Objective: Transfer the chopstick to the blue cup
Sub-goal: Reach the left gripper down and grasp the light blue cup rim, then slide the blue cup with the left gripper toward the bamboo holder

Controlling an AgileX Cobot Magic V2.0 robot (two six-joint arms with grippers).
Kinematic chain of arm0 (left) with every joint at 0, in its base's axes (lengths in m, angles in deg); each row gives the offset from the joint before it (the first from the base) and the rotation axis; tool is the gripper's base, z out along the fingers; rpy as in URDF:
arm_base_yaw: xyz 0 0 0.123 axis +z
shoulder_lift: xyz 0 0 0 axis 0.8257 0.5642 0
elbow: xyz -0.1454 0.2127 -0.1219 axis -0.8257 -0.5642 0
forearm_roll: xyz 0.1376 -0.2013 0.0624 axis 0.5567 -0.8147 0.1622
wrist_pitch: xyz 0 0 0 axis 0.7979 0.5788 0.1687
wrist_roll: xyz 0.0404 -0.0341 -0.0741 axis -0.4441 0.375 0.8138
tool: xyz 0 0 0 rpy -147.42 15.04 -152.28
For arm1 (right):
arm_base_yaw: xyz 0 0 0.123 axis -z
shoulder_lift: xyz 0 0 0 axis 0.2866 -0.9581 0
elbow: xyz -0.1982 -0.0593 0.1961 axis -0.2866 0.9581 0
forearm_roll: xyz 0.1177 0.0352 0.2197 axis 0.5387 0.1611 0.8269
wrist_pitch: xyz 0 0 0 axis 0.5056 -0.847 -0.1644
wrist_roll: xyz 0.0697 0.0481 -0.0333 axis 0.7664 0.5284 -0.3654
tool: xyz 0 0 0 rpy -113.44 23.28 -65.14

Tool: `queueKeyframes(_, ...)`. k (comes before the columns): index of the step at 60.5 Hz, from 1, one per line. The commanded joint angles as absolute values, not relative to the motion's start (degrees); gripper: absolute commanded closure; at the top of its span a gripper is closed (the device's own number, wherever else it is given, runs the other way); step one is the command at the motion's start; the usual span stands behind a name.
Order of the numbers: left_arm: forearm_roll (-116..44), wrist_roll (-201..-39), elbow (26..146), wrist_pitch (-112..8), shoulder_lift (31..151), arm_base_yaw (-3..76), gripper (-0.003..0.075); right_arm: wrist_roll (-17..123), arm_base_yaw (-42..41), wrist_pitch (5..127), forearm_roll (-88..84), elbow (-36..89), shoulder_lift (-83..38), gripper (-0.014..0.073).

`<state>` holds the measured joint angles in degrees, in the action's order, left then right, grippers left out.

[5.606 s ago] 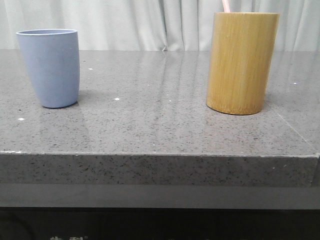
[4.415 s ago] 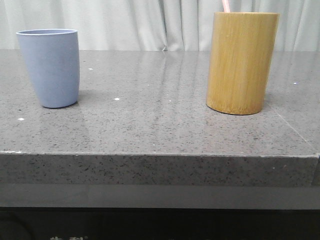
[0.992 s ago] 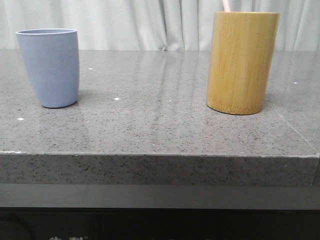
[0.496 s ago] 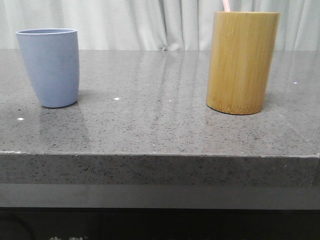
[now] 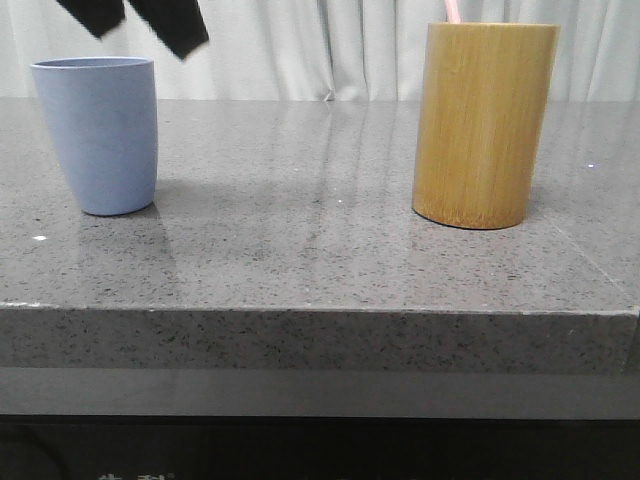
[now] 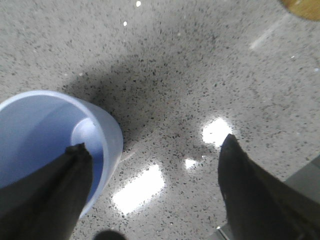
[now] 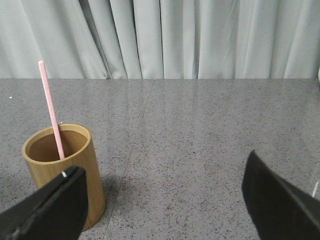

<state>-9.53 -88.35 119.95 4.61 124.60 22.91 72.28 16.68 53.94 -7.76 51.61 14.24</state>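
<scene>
Backdrop: grey speckled stone counter (image 5: 330,250), pale curtains (image 7: 165,35) behind.
Chopstick (image 7: 51,112): thin, stiff, light, probably slick; pinch the exposed upper shaft above the bamboo holder (image 7: 65,172).
Blue cup (image 5: 97,135): empty.
Left gripper (image 6: 152,185): spread wide.
Right gripper (image 7: 162,197): spread, holding nothing.

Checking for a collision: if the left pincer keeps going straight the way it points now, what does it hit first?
Probably the blue cup: one finger of the open left pincer lines up over its mouth, the other over the bare table. Depth is unclear.

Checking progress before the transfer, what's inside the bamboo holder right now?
One pink chopstick stands in the bamboo holder, leaning on its rim. The holder's wall hides the stick's lower end and anything lying at the bottom.
</scene>
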Motion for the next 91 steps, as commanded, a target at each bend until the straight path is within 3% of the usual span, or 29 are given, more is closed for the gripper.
queueKeyframes(1,-8.9,-88.4,122.0,3.6,124.0,22.6,0.0227,72.0,16.9,58.4,-7.5,49.5,13.4,-0.0041)
queueKeyframes(54,-4.4,-88.2,122.0,1.9,128.3,23.9,0.0238,72.0,16.9,58.4,-7.5,49.5,13.4,-0.0041)
queueKeyframes(62,-4.3,-88.2,122.0,2.9,128.9,23.9,0.0366,72.0,16.9,58.4,-7.5,49.5,13.4,-0.0041)
queueKeyframes(75,-4.3,-88.2,122.0,2.7,128.9,23.9,0.0742,72.0,16.9,58.4,-7.5,49.5,13.4,-0.0041)
queueKeyframes(91,-8.5,-90.4,128.0,7.5,128.9,23.1,0.0739,72.0,16.9,58.4,-7.5,49.5,13.4,-0.0041)
